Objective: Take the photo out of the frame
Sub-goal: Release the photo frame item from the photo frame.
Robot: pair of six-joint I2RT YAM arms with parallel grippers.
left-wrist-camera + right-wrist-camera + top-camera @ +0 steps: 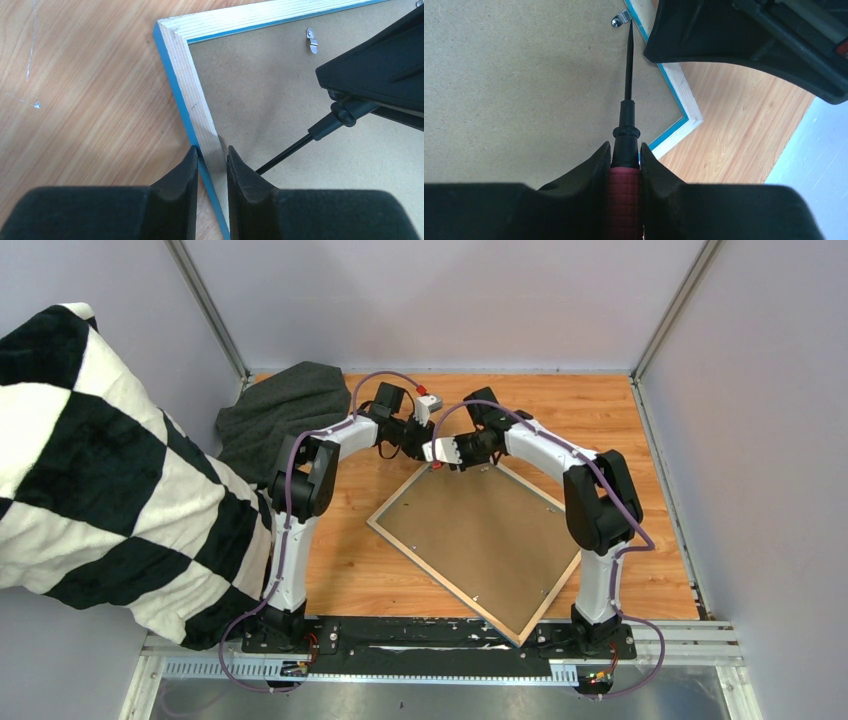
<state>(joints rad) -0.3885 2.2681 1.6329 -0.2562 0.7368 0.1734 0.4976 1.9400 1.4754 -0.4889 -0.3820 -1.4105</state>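
Fingers of your left arm (182,185) are pinched on the pale wood rail of a thin rectangular picture frame (192,100) with a bright blue front, close to its far corner. Fingers of your right arm (591,172) are clamped round the red ribbed handle of a black-shafted screwdriver (626,135). Its tip sits at a small silver metal turn clip (620,20) on the frame's inner edge.

The frame lies face down on the wooden desk (620,430), turned like a diamond and filled by a plain brown backing board (480,535). The photo is out of sight, presumably still under that board.

The thin tip could skid off the clip and score the board, or dig through towards the print. With one rail held near a corner, a sideways push may swing the frame on the desk. Both wrists are crowded together, so one could knock the other. A second silver clip (312,41) by the adjoining rail is already turned away from it, so it no longer holds the board in
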